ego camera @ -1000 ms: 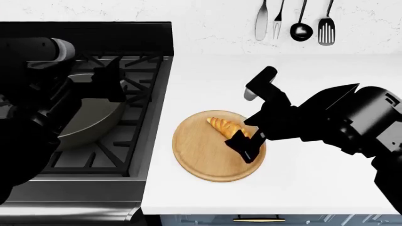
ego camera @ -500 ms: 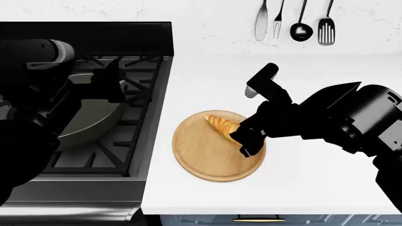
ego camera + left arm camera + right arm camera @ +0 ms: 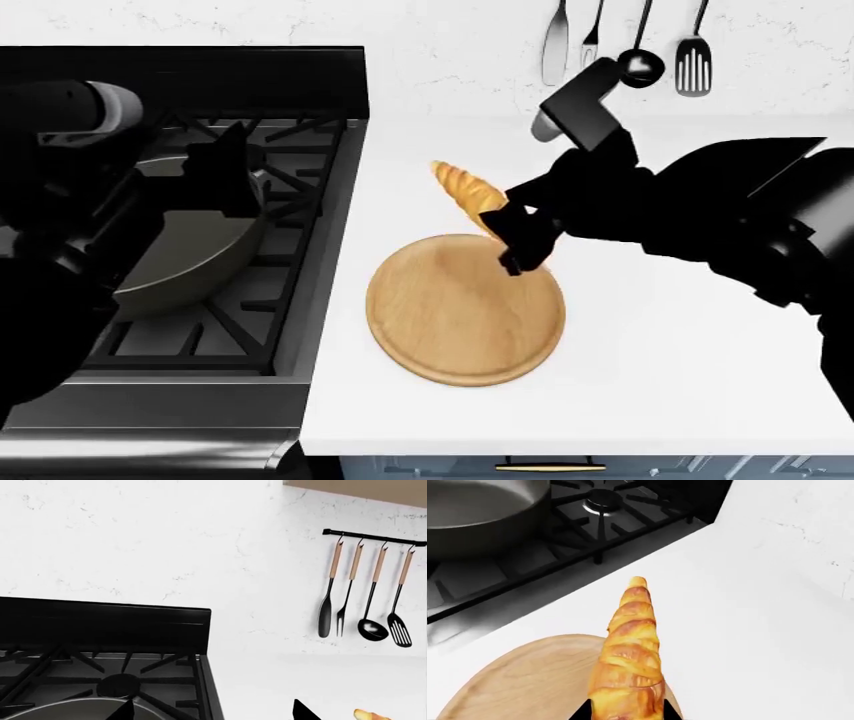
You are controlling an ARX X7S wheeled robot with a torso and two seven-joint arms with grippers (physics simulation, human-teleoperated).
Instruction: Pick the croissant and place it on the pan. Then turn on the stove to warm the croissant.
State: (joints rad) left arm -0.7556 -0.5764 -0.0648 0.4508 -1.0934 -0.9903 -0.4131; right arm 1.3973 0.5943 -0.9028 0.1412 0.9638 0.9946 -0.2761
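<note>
A: The croissant [image 3: 628,670] looks glossy, golden and ridged; the round board [image 3: 454,320] beneath is smooth, pale matt wood.

B: The pan [image 3: 484,515] is brushed grey metal, the stove [image 3: 280,240] grates matt black iron, the counter [image 3: 667,350] smooth white.

Croissant [image 3: 466,190]: golden, ridged, lifted clear, tip pointing ten o'clock. Pan [image 3: 200,250]: deep, dark grey, on the grates. Stove [image 3: 287,300]: black range, nine o'clock side.

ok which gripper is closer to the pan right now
Left. The left gripper hovers over the pan on the stove, while the right gripper is off over the counter beside the wooden board, shut on the croissant.
</note>
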